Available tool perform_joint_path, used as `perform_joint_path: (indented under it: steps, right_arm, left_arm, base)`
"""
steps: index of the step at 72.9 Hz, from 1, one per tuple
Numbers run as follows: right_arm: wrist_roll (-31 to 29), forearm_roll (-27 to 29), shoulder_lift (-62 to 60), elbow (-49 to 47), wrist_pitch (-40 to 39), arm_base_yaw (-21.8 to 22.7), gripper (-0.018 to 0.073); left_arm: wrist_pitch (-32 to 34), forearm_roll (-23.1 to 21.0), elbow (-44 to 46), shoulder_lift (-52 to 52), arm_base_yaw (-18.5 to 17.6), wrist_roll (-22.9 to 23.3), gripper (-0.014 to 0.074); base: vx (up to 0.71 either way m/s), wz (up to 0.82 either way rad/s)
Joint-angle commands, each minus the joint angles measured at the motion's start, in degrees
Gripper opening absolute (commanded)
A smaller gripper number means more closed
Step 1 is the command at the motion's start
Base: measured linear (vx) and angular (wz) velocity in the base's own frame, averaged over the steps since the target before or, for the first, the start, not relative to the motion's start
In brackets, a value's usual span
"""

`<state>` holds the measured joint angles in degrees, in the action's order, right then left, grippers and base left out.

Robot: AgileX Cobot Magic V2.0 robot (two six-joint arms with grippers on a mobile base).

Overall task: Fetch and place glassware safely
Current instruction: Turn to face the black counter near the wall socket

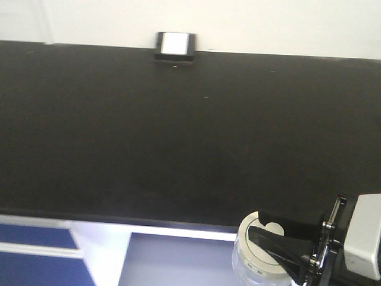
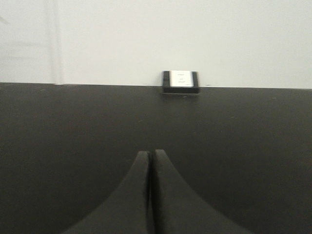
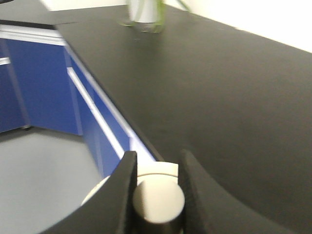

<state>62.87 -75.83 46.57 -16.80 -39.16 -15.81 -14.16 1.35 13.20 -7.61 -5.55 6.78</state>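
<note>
The glassware (image 1: pixel 253 262), a clear jar with a cream-white round lid, shows at the bottom right of the front view, just off the front edge of the black countertop (image 1: pixel 178 137). My right gripper (image 1: pixel 262 223) is shut on the lid's central knob (image 3: pixel 158 200), one finger on each side. In the right wrist view that right gripper (image 3: pixel 157 161) hides most of the lid (image 3: pixel 95 192). My left gripper (image 2: pixel 151 153) is shut on nothing and hovers short of the countertop's front edge; it is out of the front view.
A small black-and-white box (image 1: pixel 175 46) sits at the countertop's far edge against the white wall, also seen as the box (image 2: pixel 181 82). Blue cabinet fronts (image 3: pixel 44 83) and grey floor (image 3: pixel 39 175) lie below the front edge. A white pot (image 3: pixel 143 12) stands far along the counter.
</note>
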Motion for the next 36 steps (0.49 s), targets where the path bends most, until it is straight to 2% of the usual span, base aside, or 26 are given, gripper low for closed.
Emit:
perform_joint_path:
  steps: [1,17,36]
  right_arm:
    - [-0.47,3.19,-0.12,-1.82,-2.53,0.07,-0.0001]
    - [-0.47,3.13,-0.12,-1.82,-2.51,0.07,-0.0001]
    - [-0.47,3.13,-0.12,-1.82,-2.51,0.07,-0.0001]
  left_arm:
    - [3.96,-0.46,1.55,-0.43,0.03,0.36,-0.0007]
    - [3.96,-0.46,1.55,-0.43,0.03,0.36,-0.0007]
    - [3.96,-0.46,1.55,-0.43,0.03,0.36,-0.0007]
  base:
    - [0.17,-0.58]
    - [0.18,-0.43]
    - [0.19,-0.17]
